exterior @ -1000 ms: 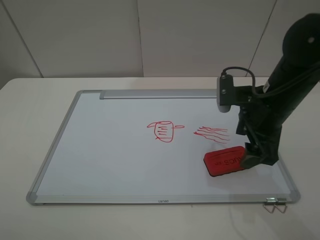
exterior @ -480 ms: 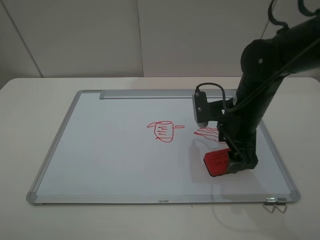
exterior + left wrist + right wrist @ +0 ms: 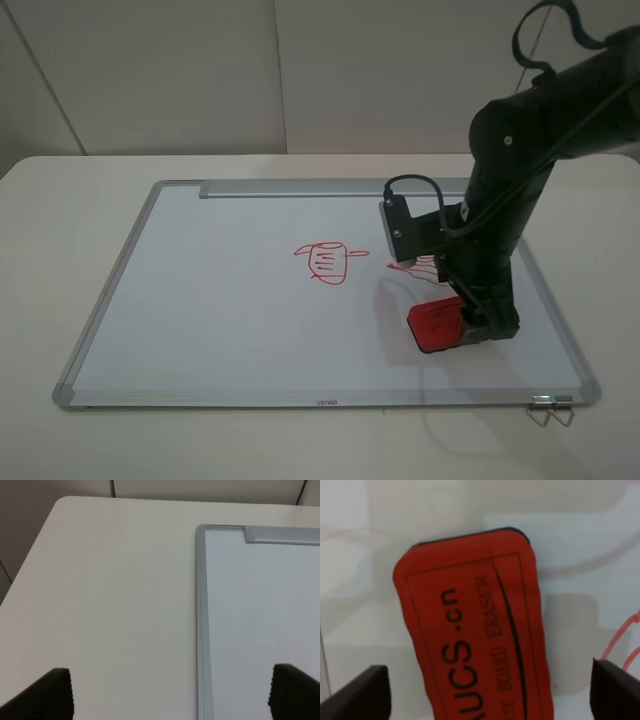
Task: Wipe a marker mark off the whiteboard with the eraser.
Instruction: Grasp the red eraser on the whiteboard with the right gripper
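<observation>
Right wrist view: right gripper (image 3: 492, 692) straddles the eraser (image 3: 470, 630), jaws wide, not clamped. The marker mark (image 3: 328, 262) lies right of the eraser, close by.

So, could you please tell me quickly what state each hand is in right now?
Left hand: open, empty.
Right hand: open, straddling the eraser, not gripping it.

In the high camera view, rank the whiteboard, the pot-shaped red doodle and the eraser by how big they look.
1. The whiteboard, by far the largest.
2. The marker mark and the eraser look alike; the right gripper hides part of the eraser, so no ranking between them.
</observation>
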You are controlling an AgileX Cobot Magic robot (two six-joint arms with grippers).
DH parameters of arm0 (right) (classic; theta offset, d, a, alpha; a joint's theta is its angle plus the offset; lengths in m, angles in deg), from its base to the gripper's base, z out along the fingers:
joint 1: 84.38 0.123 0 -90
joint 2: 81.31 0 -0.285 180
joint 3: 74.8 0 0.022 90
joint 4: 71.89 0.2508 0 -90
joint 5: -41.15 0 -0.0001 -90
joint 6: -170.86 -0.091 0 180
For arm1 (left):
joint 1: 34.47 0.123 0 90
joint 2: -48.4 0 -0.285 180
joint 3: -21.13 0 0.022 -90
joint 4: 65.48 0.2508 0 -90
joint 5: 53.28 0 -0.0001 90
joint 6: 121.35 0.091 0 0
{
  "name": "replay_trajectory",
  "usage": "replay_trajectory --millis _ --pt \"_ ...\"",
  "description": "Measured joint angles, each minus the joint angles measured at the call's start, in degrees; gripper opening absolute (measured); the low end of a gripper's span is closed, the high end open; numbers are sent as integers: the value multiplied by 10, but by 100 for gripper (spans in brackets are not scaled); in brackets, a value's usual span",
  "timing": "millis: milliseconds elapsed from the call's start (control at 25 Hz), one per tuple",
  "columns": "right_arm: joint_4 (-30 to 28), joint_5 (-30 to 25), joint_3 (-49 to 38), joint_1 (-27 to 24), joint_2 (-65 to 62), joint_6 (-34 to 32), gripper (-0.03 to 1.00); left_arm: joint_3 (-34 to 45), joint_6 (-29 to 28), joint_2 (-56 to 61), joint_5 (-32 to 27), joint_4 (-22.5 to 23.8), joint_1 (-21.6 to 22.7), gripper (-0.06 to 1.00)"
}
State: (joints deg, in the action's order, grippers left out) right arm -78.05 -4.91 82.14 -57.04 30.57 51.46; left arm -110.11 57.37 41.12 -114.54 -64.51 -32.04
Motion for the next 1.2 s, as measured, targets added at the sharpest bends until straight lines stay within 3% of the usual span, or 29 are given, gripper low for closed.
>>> replay_trajectory --millis 400,960,1080,1200 --pt "-1 42 -31 8 0 1 71 0 0 0 0 0 0 78" --pt "-3 43 -31 8 12 1 71 0 0 0 0 0 0 78" --pt "-11 43 -31 8 12 1 65 0 0 0 0 0 0 78" --pt "-16 43 -31 8 12 1 49 0 0 0 0 0 0 78"
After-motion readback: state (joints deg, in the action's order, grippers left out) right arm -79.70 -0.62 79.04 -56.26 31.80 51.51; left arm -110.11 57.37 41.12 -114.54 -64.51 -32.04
